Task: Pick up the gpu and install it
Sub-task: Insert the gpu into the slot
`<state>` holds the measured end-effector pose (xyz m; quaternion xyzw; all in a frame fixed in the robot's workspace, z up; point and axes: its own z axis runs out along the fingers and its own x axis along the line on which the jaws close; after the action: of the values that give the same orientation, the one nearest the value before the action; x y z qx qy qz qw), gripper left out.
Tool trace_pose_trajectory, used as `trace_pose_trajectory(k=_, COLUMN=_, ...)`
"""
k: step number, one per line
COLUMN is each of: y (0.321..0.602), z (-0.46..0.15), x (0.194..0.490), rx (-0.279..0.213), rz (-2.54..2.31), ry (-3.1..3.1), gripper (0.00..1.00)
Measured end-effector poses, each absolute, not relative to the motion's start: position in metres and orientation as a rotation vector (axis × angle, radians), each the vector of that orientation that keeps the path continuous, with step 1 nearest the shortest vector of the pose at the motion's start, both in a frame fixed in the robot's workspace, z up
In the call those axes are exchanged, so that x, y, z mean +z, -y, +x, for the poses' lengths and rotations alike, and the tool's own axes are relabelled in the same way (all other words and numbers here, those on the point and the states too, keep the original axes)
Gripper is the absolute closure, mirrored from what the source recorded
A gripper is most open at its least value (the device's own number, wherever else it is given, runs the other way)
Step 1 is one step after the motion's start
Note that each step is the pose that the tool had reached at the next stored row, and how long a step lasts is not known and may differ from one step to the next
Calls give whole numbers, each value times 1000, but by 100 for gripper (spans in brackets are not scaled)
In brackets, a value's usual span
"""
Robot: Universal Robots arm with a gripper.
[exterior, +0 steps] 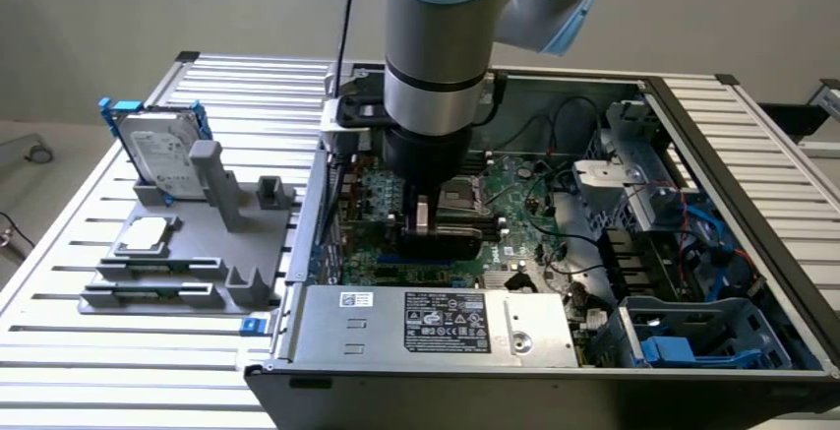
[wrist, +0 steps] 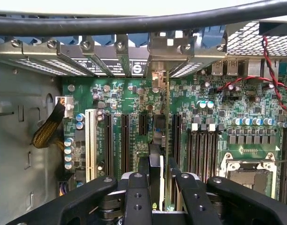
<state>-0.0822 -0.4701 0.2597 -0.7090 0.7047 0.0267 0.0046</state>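
My gripper (exterior: 428, 221) is lowered inside the open computer case (exterior: 735, 204), over the green motherboard (exterior: 525, 209). In the wrist view the gripper (wrist: 160, 180) is shut on the gpu (wrist: 158, 133), a thin dark card seen edge-on between the two black fingers (wrist: 136, 192). The card stands upright over the black expansion slots (wrist: 124, 145). Its silver end bracket (wrist: 157, 75) is at the row of slot covers on the case's rear wall. I cannot tell whether its lower edge is seated in a slot.
A grey fixture (exterior: 197, 253) on the slatted table at the exterior view's left holds the silver hard drive with blue frame (exterior: 164, 154) and a small square chip (exterior: 145, 235). The power supply (exterior: 434, 324), CPU socket (wrist: 246, 168) and red-black cables (wrist: 270, 70) are close by.
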Motion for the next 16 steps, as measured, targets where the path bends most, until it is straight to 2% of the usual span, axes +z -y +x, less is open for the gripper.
trace_pose_trajectory(k=16, y=470, z=-85, x=258, rx=85, rz=-2223, ry=-2204, gripper=74)
